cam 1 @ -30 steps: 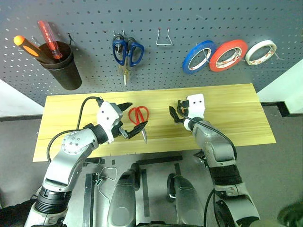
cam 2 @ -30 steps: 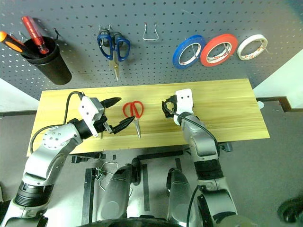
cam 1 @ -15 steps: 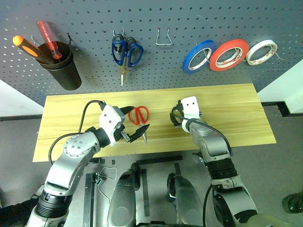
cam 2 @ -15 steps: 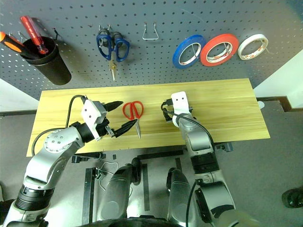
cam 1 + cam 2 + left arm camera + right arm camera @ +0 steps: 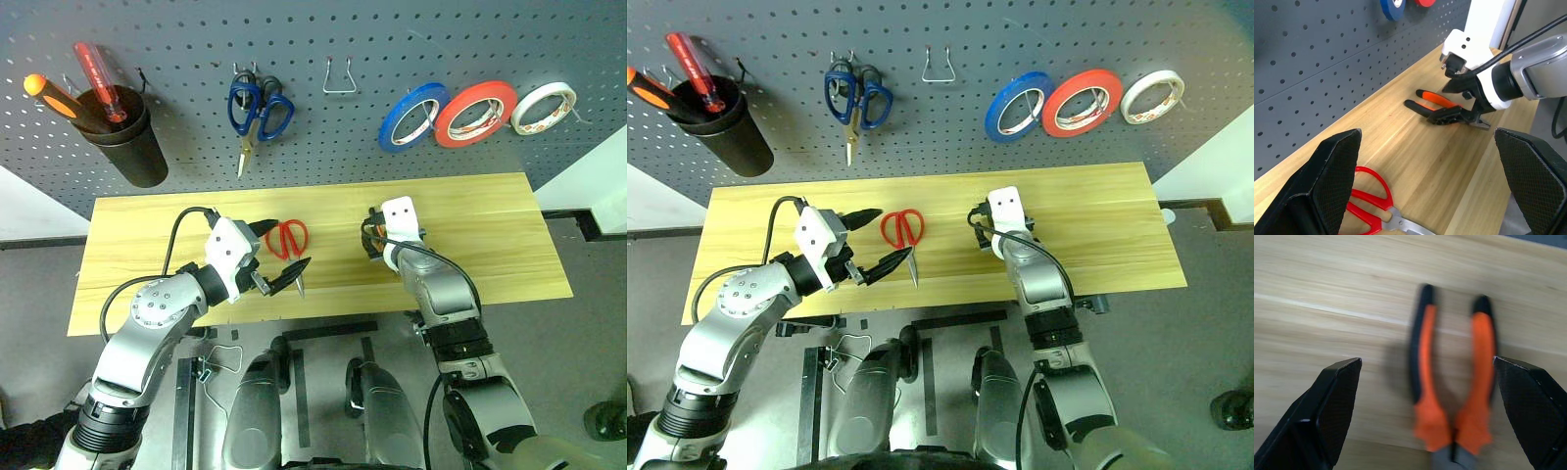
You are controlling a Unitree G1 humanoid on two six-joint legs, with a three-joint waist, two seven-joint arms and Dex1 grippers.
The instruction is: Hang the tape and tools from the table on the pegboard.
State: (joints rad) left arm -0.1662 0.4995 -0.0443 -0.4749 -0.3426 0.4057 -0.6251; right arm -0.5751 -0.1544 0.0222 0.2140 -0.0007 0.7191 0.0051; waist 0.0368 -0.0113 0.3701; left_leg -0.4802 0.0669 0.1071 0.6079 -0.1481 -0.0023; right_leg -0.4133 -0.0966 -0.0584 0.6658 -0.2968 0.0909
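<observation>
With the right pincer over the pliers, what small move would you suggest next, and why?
Probably lower the right pincer a little further and shut it on the pliers. Its fingers stand open on either side of the orange-and-black handles, which lie flat on the table, ungripped.

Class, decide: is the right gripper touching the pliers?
Apart. The right wrist view shows the pliers lying untouched between the right gripper's open fingers.

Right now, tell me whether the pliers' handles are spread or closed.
Spread. The pliers lie flat on the table, their two orange handles parted with bare wood showing between them, framed by the open right pincer.
</observation>
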